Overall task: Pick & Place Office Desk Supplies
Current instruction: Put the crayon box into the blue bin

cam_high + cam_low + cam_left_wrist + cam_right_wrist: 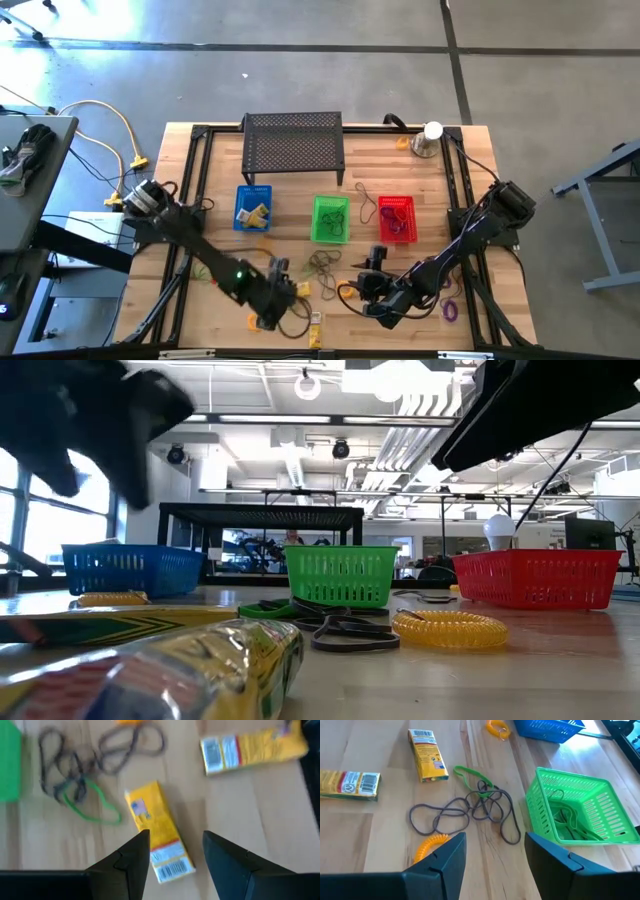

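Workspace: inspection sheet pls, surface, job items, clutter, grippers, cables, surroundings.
Surface: wooden table, black frame rails at its edges.
Job's things: yellow packet below the left gripper; second packet nearby; dark loops and a green loop loose beside the green basket; more loops inside it.
Clutter: blue basket, red basket, black mesh shelf, silver cup with white ball.
Grippers: left gripper open over the packet; right gripper open, empty.
Cables: yellow cables off the table's left.
Surroundings: concrete floor.
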Available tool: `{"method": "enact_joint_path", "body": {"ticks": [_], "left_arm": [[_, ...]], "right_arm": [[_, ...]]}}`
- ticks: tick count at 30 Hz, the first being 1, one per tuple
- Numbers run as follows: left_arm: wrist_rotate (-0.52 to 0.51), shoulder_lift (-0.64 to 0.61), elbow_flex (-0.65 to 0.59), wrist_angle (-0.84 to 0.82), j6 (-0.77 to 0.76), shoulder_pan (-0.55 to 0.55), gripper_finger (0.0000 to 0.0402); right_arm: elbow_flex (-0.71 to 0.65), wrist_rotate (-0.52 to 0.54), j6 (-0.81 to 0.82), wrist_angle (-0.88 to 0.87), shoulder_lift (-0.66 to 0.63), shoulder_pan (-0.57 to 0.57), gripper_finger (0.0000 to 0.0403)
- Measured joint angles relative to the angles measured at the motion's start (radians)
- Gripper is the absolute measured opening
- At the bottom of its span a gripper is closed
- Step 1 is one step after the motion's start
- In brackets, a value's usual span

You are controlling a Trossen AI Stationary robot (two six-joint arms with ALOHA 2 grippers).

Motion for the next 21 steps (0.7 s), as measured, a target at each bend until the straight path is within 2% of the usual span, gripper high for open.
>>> {"method": "enact_joint_path", "body": {"ticks": [5, 13, 21], "left_arm": [[-0.087, 0.04, -0.004, 0.007, -0.072, -0.046, 0.0175], [-0.192, 0.112, -0.004, 0.015, -0.075, -0.054, 0.0175], [-0.191, 0.142, -0.004, 0.036, -0.1, -0.043, 0.0175]], "right_arm": [[0.0, 0.0, 0.0, 0.022, 0.0, 0.0, 0.019], [0.0, -0.007, 0.0, 0.049, 0.0, 0.0, 0.019], [0.0, -0.008, 0.0, 0.048, -0.001, 0.0, 0.019]]}}
